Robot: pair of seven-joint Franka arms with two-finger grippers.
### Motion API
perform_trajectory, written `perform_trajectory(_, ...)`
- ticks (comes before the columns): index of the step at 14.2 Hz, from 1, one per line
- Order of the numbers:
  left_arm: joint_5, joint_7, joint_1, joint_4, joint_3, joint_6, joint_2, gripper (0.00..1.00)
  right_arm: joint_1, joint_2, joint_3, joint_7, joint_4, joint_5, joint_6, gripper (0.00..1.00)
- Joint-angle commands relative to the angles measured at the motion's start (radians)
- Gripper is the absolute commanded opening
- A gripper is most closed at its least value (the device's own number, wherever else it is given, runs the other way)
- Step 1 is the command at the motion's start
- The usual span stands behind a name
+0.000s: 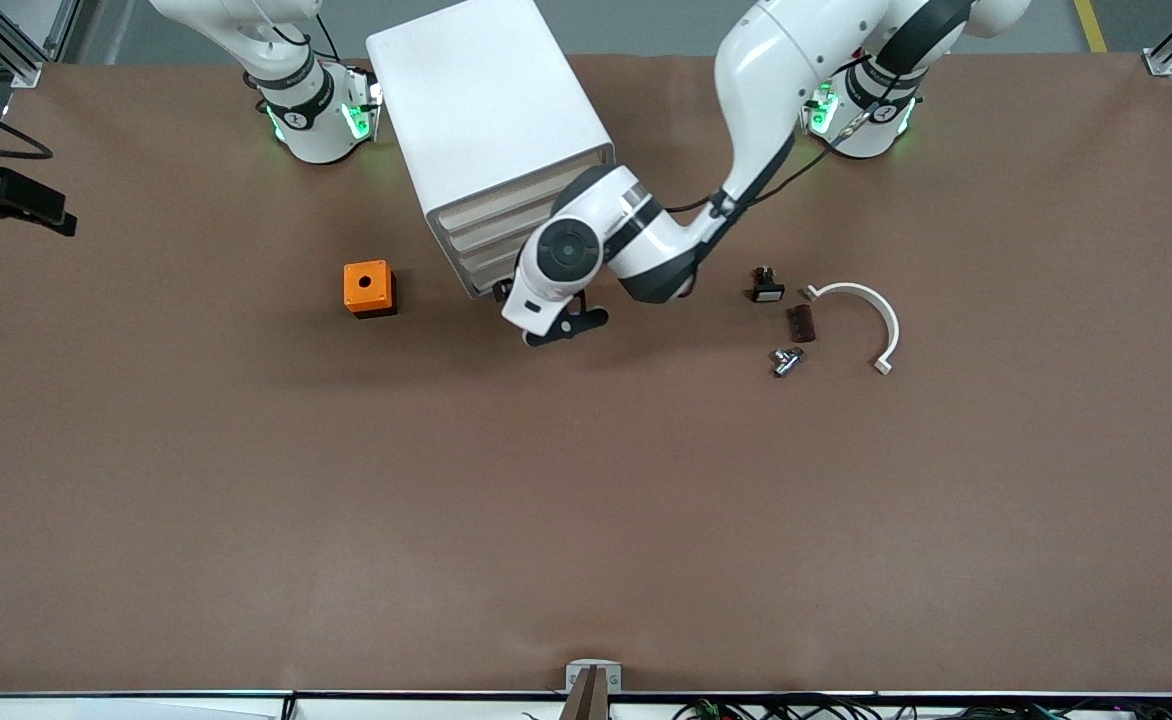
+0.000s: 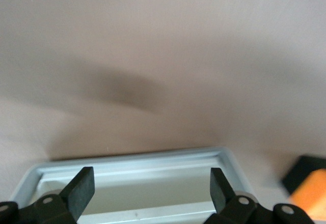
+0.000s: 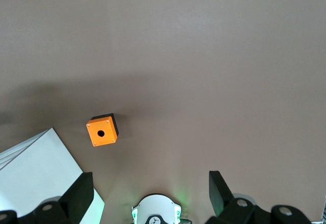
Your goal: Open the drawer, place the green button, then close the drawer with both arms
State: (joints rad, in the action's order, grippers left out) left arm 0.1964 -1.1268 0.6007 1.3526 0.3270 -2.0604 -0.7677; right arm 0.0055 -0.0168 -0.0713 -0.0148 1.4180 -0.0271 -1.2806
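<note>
The white cabinet stands near the robots' bases, its stacked drawer fronts facing the front camera. My left gripper is low in front of its lower drawers and hides them in the front view. In the left wrist view the left gripper is open, and the drawer's pale rim and shallow inside lie between its fingers. My right gripper is open and holds nothing, waiting high above its own base. The button is in view.
An orange box with a hole sits beside the cabinet toward the right arm's end. Toward the left arm's end lie a black button with a white face, a brown piece, a small silvery part and a white arc.
</note>
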Motion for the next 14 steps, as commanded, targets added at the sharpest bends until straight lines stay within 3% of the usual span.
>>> perform_trajectory(1,0.003,0.005,-0.112,0.022,0.006,0.008,0.080,1.00,0.021,0.067,-0.018,-0.010,0.074,-0.002,-0.008,1.00)
perform_trajectory(9,-0.112,-0.001,-0.339,0.013,0.018,0.011,0.142,1.00,0.005,0.178,-0.018,-0.011,0.246,0.030,-0.166,1.00)
perform_trajectory(14,-0.089,0.069,-0.464,0.014,0.066,0.016,0.224,1.00,-0.002,0.193,-0.018,-0.013,0.265,0.041,-0.209,1.00)
